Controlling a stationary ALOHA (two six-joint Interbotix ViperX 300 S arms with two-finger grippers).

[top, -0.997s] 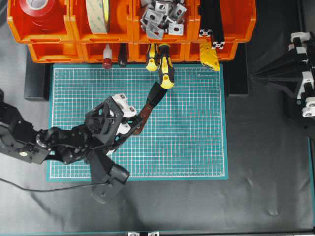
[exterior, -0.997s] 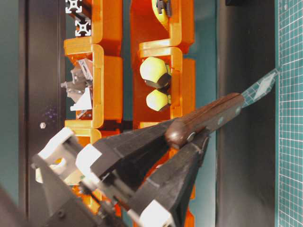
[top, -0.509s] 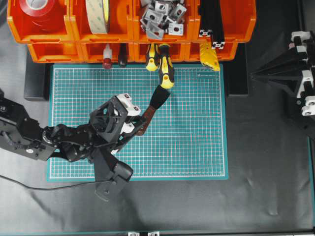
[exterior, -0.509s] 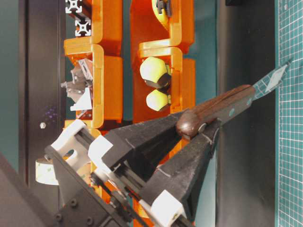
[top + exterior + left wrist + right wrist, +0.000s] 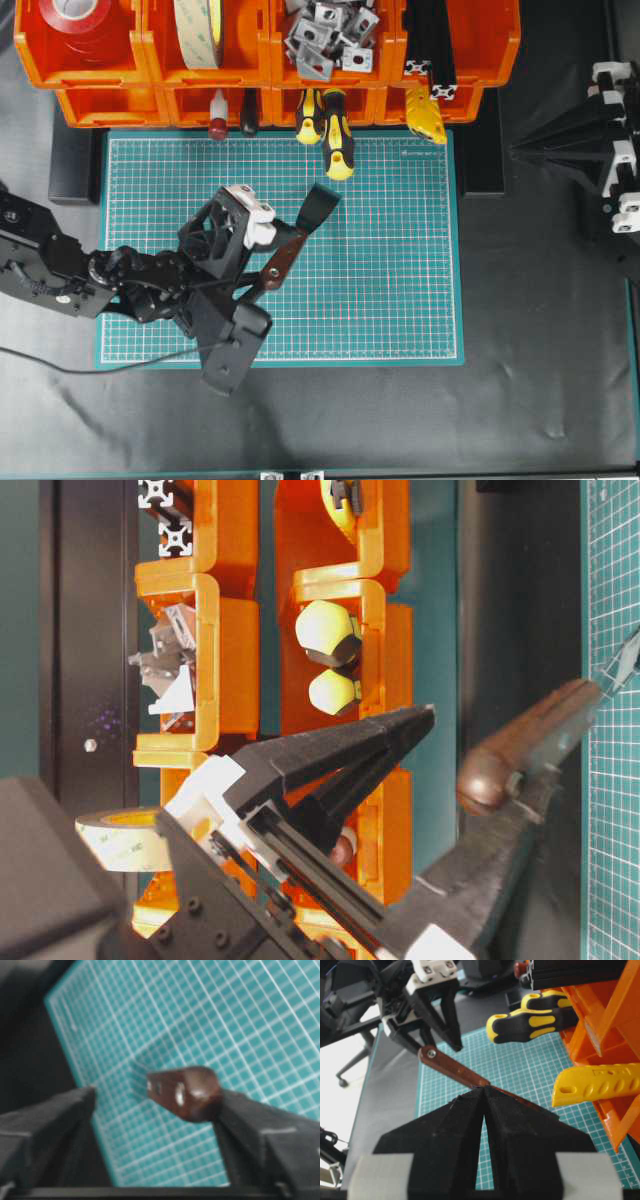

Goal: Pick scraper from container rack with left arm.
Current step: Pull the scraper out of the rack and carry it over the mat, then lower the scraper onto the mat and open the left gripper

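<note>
Reddish-brown wood handle of the scraper [image 5: 283, 263] is in the air over the green cutting mat [image 5: 390, 270], dark blade pointing toward the container rack [image 5: 265, 60], handle end touching one finger of the left gripper [image 5: 262, 247]. Jaws stand wide; other finger clear of the handle. Right gripper [image 5: 484, 1125] parked well apart at the mat's right, jaws pressed together, holding nothing. Rack bins, top row: red tape roll [image 5: 82, 12], beige tape roll [image 5: 199, 30], grey metal brackets [image 5: 325, 35], black profile bars [image 5: 432, 45]. Lower row: red-tipped tool [image 5: 217, 118], yellow-black screwdrivers [image 5: 335, 135] sticking out over the mat, yellow tool [image 5: 426, 115].
</note>
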